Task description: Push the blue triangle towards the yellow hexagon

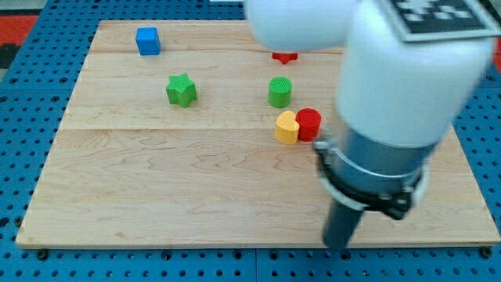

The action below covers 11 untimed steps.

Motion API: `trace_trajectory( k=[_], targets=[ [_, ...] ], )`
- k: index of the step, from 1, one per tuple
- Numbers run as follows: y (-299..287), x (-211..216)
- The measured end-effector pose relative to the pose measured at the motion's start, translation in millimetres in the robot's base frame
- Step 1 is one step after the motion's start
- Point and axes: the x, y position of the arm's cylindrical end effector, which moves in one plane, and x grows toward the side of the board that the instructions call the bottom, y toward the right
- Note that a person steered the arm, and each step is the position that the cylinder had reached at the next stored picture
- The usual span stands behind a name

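My arm fills the view's right side. Its dark rod comes down near the board's bottom edge, and my tip rests there, well below and to the right of the blocks. A yellow block, rounded and heart-like, lies mid-board touching a red cylinder on its right. A blue cube sits at the top left. No blue triangle shows in this view, and the arm hides much of the board's right side.
A green star lies left of centre. A green cylinder stands just above the yellow block. A red block peeks out under the arm at the top. The wooden board rests on a blue pegboard.
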Motion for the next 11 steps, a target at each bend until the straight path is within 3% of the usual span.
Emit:
trace_trajectory(
  k=[3,5,11],
  targets=[
    [15,-20],
    [15,-57],
    [16,-70]
  ],
)
